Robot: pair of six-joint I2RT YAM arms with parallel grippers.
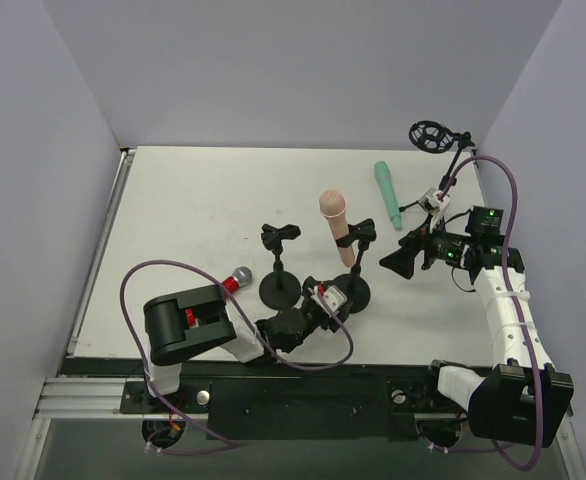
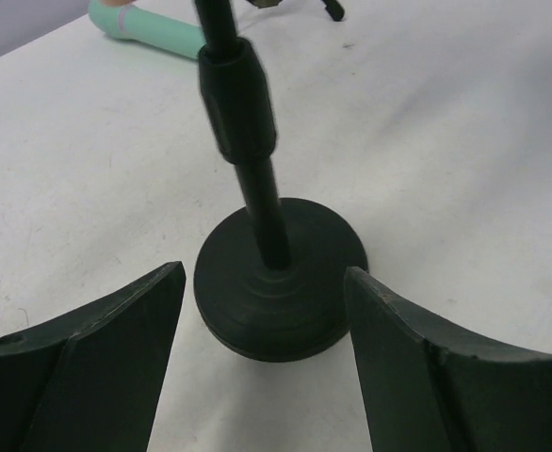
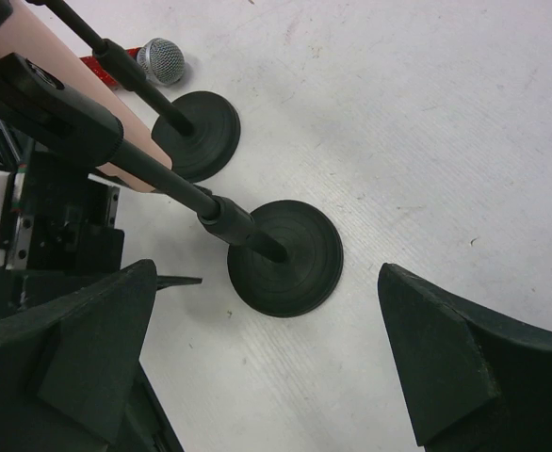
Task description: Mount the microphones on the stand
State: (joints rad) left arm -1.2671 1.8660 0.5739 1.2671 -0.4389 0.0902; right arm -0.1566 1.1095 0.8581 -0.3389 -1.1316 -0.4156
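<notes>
- Left end effector [image 2: 262, 292]: released and grasping nothing. Its jaws are spread to either side of the round base of the loaded stand [image 2: 281, 282]. Whether they touch the base cannot be told.
- Right end effector [image 1: 401, 262]: released and empty. It hovers just to the right of the same stand's clip [image 1: 358, 235].
- Pink microphone [image 1: 335, 222]: seated in that clip, tilted with its head up, above the left end effector and between the two end effectors. Judged attached.
- Red microphone [image 1: 235, 280]: lies on the counter [image 1: 193, 210] to the left of the left end effector, beyond the empty stand [image 1: 278, 288]. The left arm partly hides it. Not mounted.
- Teal microphone [image 1: 388, 193]: lies flat, ahead of the right end effector and apart from every stand. Not mounted.
- Empty stand: upright with its clip vacant, just left of the left end effector.
- Ring-mount stand [image 1: 428, 135]: at the far corner, well beyond the right end effector, and vacant.
- Progress, as judged: one of three microphones is attached, and the red and teal ones are left to mount.
</notes>
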